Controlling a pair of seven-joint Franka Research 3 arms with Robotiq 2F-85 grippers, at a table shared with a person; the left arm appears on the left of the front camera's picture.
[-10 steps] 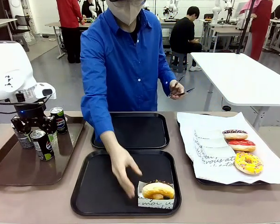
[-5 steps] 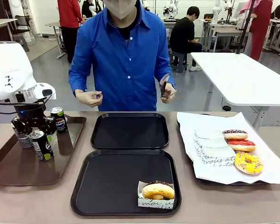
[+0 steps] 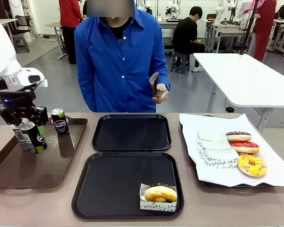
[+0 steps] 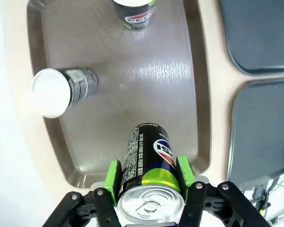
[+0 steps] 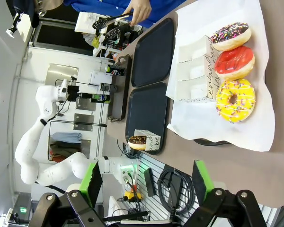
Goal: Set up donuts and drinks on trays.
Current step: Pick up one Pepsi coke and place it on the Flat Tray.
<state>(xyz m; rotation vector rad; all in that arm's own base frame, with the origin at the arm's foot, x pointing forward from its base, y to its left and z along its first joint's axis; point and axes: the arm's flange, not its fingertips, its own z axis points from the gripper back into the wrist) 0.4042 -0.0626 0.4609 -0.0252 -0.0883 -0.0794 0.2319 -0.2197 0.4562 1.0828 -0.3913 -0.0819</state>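
My left gripper (image 3: 27, 124) is shut on a black can with a green base (image 3: 33, 137), held tilted just above the brown tray (image 3: 42, 170). The left wrist view shows the green pads (image 4: 114, 177) clamping that can (image 4: 149, 158). A second black can (image 3: 60, 121) and a grey patterned can (image 3: 19, 138) stand on the brown tray. Two black trays lie in the middle: the far one (image 3: 131, 133) is bare, the near one (image 3: 113, 187) holds a chocolate donut in a paper sleeve (image 3: 160, 194). My right gripper (image 5: 147, 177) is open, high above the table.
At the right, a white-paper-lined tray (image 3: 213, 156) carries three iced donuts: chocolate (image 3: 238, 136), red (image 3: 245, 147), yellow (image 3: 252, 165). A person in a blue shirt stands at the far edge, holding tongs (image 3: 155, 85) above the table.
My left gripper has lifted the black can and carried it up and to the left. The person's hand drew back from the near black tray, and the person now stands upright.
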